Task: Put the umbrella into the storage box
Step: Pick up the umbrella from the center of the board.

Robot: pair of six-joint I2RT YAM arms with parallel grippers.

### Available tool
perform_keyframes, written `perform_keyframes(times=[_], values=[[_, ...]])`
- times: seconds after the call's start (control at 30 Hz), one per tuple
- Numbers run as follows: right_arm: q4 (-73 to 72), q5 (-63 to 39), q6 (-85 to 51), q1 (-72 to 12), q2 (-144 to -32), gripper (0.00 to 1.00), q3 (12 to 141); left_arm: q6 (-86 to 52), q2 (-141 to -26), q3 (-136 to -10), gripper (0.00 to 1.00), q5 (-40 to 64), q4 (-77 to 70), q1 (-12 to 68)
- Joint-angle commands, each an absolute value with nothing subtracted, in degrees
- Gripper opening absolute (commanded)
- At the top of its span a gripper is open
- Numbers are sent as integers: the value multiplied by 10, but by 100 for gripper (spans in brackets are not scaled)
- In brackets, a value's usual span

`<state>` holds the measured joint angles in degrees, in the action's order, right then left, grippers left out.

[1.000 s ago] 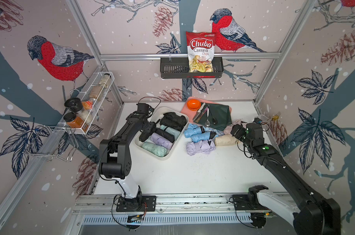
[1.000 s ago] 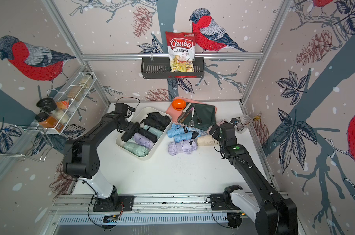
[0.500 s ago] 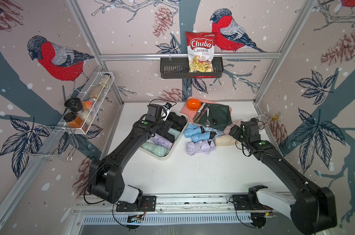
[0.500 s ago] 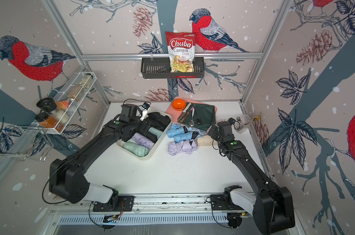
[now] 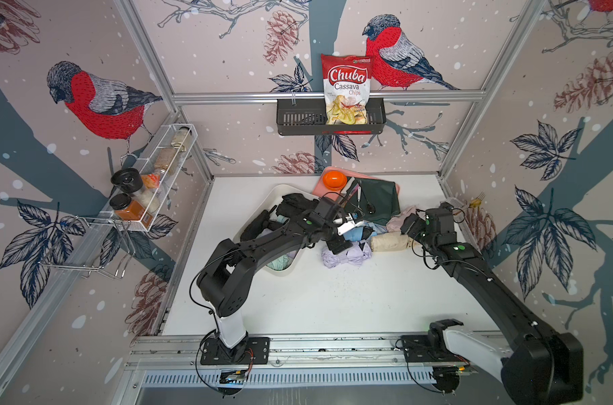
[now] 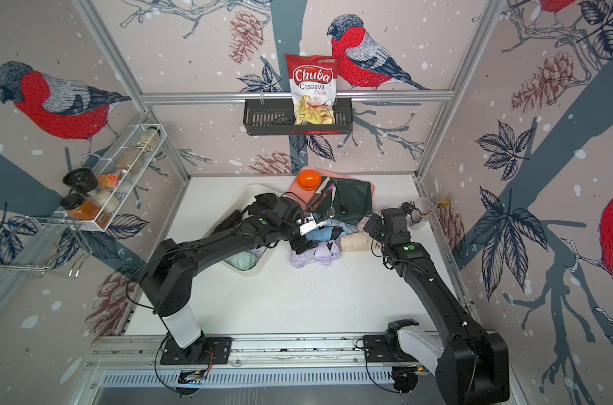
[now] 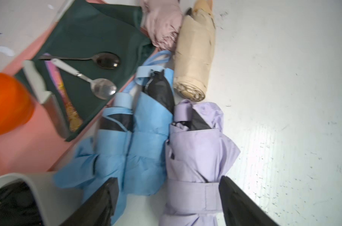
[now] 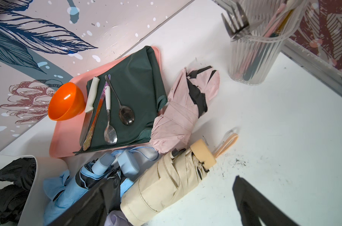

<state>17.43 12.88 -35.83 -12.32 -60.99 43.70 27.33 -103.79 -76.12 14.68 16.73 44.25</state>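
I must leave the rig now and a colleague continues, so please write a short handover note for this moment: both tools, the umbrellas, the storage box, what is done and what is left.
Left tool: open over the lilac umbrella and the blue umbrellas, holding nothing.
Right tool: open, above the beige umbrella, holding nothing.
Storage box: already holds several umbrellas, among them a black umbrella and a mint umbrella.
Left to do: the lilac, two blue, beige and pink umbrella lie on the table beside the box.
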Motion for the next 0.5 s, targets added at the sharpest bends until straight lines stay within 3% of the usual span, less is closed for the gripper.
perform_keyframes(times=[0.0, 0.23, 0.47], values=[[183, 122, -350, -117, -601, 98, 432, 317, -1067, -783, 85, 134, 217, 463], [171, 109, -352, -112, -591, 99, 414, 313, -1107, -802, 85, 83, 238, 472], [166, 99, -357, -110, -602, 99, 414, 312, -1127, -799, 74, 88, 264, 472]])
